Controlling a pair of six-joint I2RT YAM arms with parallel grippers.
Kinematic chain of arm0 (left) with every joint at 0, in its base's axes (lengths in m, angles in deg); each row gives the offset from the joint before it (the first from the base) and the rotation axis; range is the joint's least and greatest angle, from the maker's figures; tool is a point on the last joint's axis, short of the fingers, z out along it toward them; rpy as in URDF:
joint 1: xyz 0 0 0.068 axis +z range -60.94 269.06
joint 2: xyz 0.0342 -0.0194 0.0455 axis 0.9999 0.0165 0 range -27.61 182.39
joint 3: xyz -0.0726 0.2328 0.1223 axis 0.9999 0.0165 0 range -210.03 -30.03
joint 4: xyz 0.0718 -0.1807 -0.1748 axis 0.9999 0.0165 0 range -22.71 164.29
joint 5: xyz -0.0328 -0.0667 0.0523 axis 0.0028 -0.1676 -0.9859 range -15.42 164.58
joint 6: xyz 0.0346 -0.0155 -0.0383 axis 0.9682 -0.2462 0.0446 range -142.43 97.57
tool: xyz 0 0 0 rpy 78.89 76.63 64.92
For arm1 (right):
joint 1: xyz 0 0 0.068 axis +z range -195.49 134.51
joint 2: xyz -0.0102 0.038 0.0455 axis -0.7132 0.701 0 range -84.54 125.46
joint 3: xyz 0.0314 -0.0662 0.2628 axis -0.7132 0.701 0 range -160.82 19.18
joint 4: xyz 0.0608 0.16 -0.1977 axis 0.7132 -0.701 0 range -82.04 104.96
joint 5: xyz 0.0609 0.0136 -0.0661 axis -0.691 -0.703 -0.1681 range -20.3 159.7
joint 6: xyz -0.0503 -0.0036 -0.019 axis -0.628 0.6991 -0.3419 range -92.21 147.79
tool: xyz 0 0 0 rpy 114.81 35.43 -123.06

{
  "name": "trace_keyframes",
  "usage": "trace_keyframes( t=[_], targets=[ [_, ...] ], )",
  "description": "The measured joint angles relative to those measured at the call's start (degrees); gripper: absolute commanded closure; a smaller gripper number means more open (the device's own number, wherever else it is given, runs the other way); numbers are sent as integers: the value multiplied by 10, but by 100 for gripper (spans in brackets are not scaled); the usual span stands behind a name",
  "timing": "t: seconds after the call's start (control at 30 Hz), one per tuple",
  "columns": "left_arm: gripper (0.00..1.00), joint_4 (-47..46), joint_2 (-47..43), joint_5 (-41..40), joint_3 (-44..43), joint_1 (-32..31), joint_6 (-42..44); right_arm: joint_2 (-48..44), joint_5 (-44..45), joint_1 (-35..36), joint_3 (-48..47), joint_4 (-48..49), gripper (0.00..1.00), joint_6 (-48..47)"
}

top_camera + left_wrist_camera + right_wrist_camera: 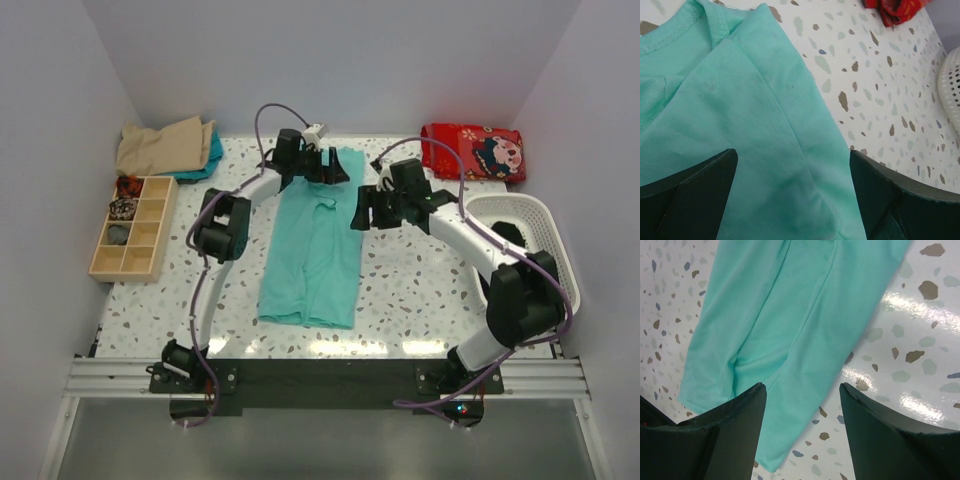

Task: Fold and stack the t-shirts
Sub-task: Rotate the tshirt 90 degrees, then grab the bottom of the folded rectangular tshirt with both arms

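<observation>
Left end effector (793, 160): fingers spread wide, gripping nothing, poised over the collar end of the teal t-shirt (312, 250). Right end effector (801, 390): fingers apart, holding nothing, above the shirt's right edge. Teal t-shirt lies folded into a long strip mid-surface (420, 290), collar at the far end. Tan t-shirt (160, 145) sits folded in the far left corner.

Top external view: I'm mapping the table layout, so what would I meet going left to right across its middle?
Wooden divided tray → teal-green t-shirt → white basket. The tan folded pile and the red cloth at the back overlap these sideways, so I leave them out.
</observation>
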State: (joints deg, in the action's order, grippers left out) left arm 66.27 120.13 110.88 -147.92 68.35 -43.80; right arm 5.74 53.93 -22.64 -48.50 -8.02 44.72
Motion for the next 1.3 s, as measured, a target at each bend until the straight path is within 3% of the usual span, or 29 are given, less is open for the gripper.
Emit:
trace_keyframes(
  t=[0.17,0.33,0.83,1.3],
  targets=[
    [0,38,3,-49,-28,25,14,0,-5,29,21,-2,35,2],
    [0,17,-2,-47,-10,49,14,0,-9,43,48,-3,35,6],
    [0,-30,-132,4,141,21,15,7,-19,44,52,7,35,17],
    [0,-85,-160,8,280,23,14,9,-19,45,62,7,35,14]
  ],
)
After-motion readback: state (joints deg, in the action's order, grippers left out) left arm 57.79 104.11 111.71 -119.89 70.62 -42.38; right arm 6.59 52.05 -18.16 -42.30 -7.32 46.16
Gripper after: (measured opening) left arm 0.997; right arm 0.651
